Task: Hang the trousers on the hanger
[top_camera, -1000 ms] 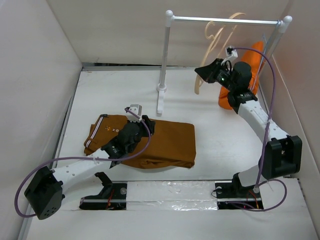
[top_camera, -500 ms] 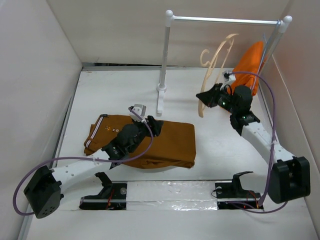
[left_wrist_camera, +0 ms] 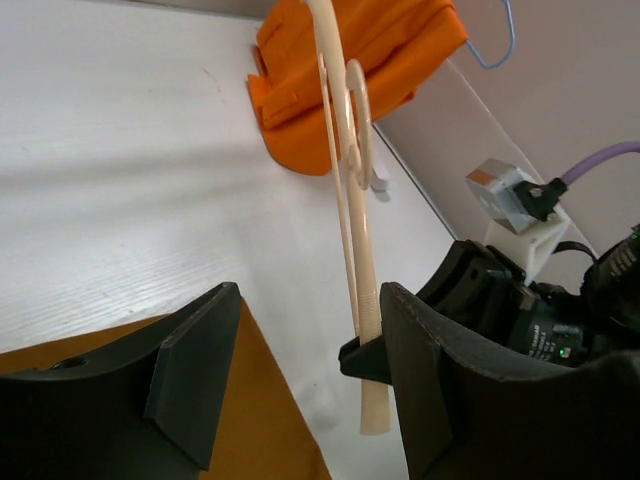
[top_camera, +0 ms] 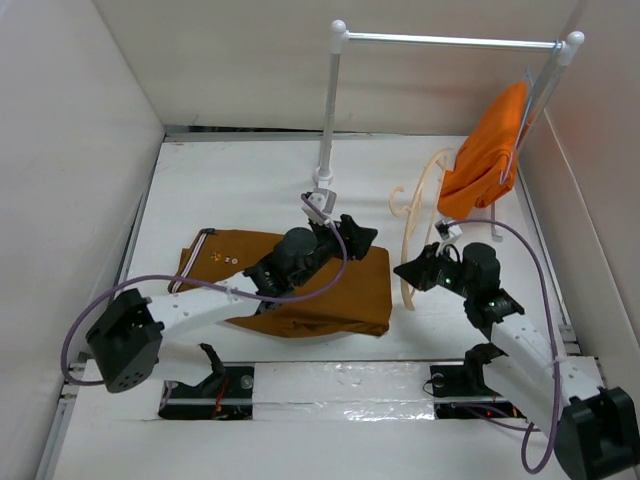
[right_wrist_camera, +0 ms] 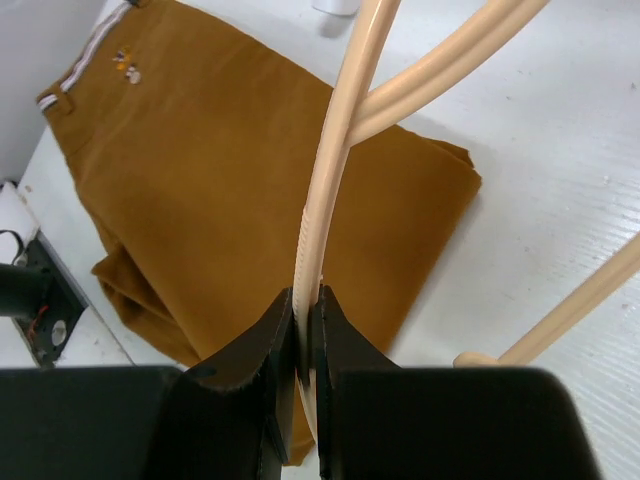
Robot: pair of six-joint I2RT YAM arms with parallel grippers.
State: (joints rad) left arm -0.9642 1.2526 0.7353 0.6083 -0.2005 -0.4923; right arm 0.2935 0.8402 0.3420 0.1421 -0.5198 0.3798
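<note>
White walls point(top_camera: 60, 150) box in a white table point(top_camera: 240, 170). At its far side stands a white clothes rack with a metal crossbar point(top_camera: 330, 120). A bright orange garment point(top_camera: 485, 160) hangs from the right end of that bar on a thin grey wire hanger point(left_wrist_camera: 503, 45).

The long rust-brown fabric trousers point(top_camera: 340, 290) lie folded flat on the table, left of centre. Their white-and-red striped ribbed waistband point(top_camera: 190, 262) is at the left end, with the small pale buttons just beside it.

The left arm reaches across the trousers from the near left. The left gripper point(top_camera: 352, 230) hangs over their far right corner, jaws spread wide with nothing between them. Its wrist camera looks past the trousers' edge and the bare table towards the other arm.

The pale beige wooden clothes hanger with curved arms point(left_wrist_camera: 366, 300) is off the rack, standing roughly on end just right of the trousers. Its lower tip is close to the table; I cannot tell whether it touches. The right gripper point(right_wrist_camera: 303, 330) has it pinched tight by one wooden arm, low down, with the fingers closed flat on either side of the wood. From the right wrist camera, the trousers lie spread beneath and beyond the hanger, which is not touching them.
</note>
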